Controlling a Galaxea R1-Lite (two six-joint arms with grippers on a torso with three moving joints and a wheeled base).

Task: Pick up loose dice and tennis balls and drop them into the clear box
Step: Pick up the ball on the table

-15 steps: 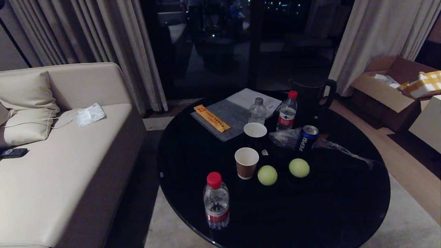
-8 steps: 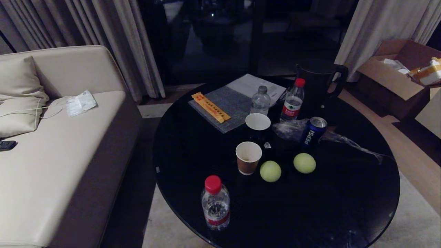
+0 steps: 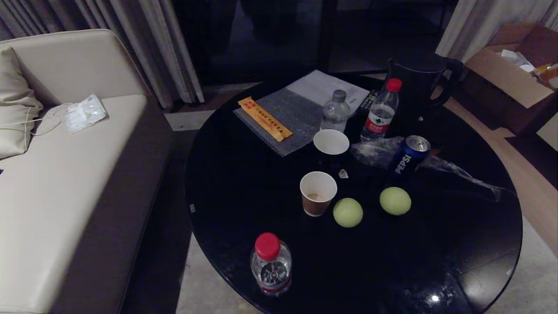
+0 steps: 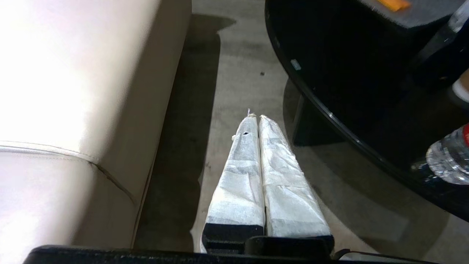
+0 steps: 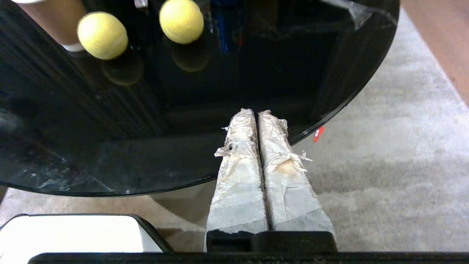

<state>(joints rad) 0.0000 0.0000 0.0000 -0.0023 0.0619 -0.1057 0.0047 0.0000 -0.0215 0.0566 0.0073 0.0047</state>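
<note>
Two tennis balls sit loose on the black worktop: one just beside the paper cup, the other near the Pepsi can; you'll find no dice and no clear box in any view. Both arms hang parked off the near rim, left claw pressed shut and empty over the floor by the sofa, right claw shut and empty at the worktop's edge, so I'd call this the approach step, nothing picked. Next you need the right claw opened and brought over the closer ball, and the box located first.
</note>
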